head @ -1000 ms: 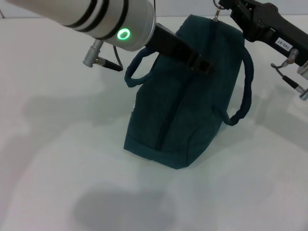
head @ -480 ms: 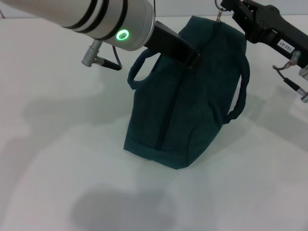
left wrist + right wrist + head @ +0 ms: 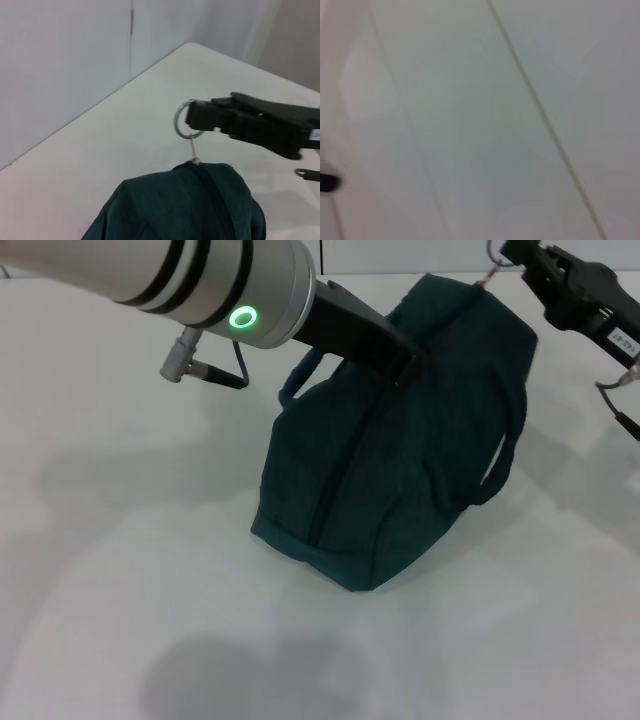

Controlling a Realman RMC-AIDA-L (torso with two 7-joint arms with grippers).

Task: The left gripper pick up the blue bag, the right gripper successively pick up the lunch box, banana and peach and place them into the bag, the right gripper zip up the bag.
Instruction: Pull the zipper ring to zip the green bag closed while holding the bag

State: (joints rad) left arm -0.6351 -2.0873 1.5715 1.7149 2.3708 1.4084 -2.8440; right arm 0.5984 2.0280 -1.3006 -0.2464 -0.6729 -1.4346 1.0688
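The blue bag (image 3: 400,470) stands tilted on the white table (image 3: 120,560), its top zipper line closed along its length. My left gripper (image 3: 408,368) is shut on the fabric at the bag's top edge. My right gripper (image 3: 512,256) is at the bag's far top corner, shut on the ring zipper pull (image 3: 494,254). The left wrist view shows the right gripper (image 3: 194,116) pinching the ring (image 3: 176,120) above the bag's end (image 3: 190,205). The lunch box, banana and peach are out of view. The right wrist view shows only pale surfaces.
One loop handle (image 3: 508,455) hangs on the bag's right side, the other (image 3: 298,375) under the left arm. A silver plug and cable (image 3: 195,365) hang from the left wrist. A wall (image 3: 65,65) stands behind the table.
The right gripper has moved right and away with the zipper ring. The bag's top has leaned and shifted right with it. The left arm has shifted slightly left, still on the bag.
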